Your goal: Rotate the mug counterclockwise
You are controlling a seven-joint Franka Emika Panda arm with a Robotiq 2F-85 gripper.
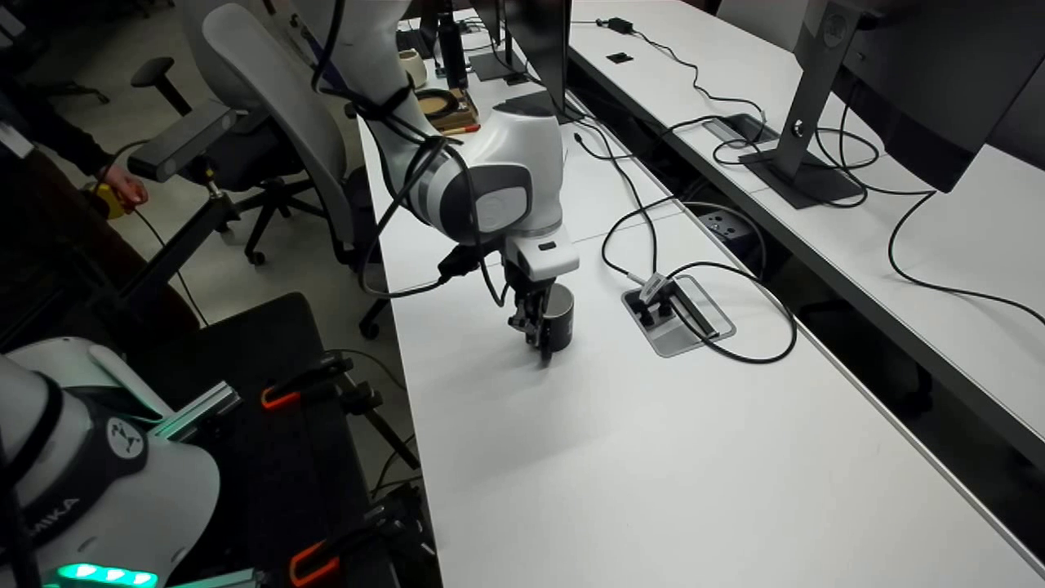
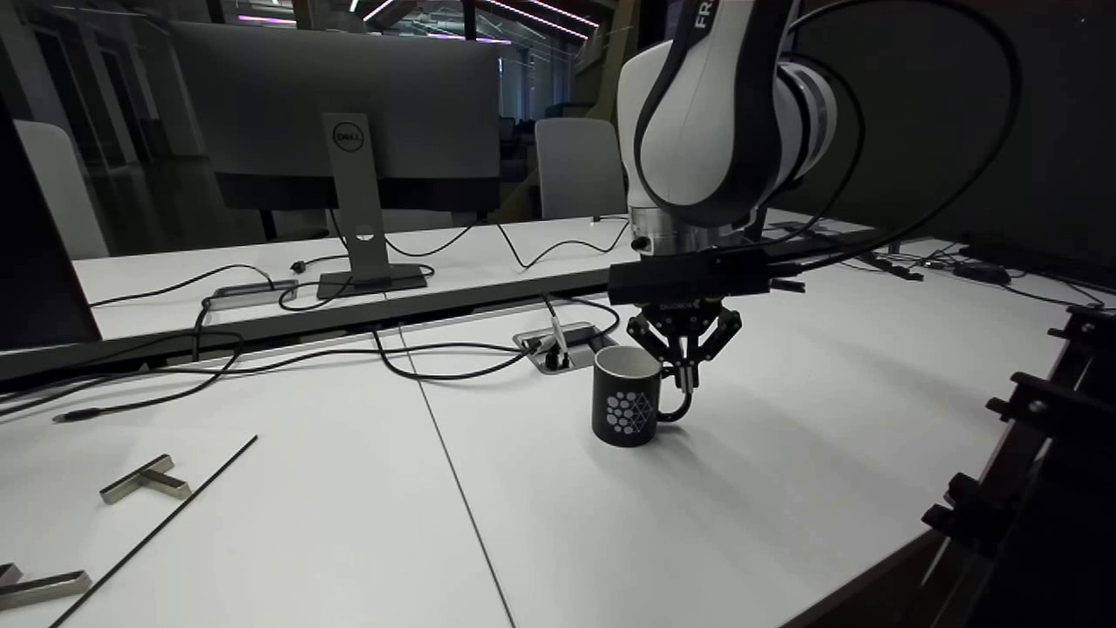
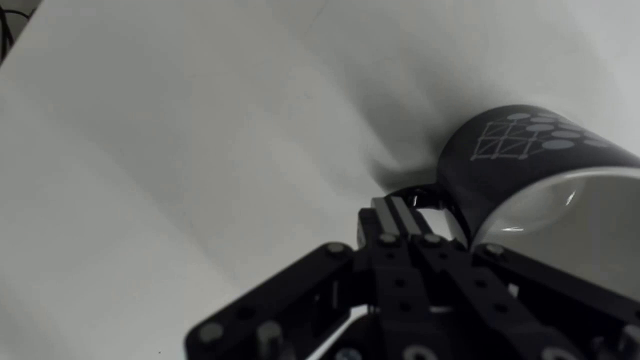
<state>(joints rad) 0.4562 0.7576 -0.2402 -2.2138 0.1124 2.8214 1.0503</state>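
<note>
The dark mug stands upright on the white table, its white inside showing at the top. A pale dot-and-line print is on its side. It also shows in the wrist view and, partly behind the gripper, in an exterior view. Its loop handle points to the gripper's side. My gripper points down beside the mug, fingers together on the outer part of the handle. In the wrist view the fingertips are nearly together, with the handle running into them and partly hidden by them.
A flat grey cable box with plugs and looping black cables lies near the mug. A monitor stands on the neighbouring table. Metal bars lie farther off. A chair is at the table's side.
</note>
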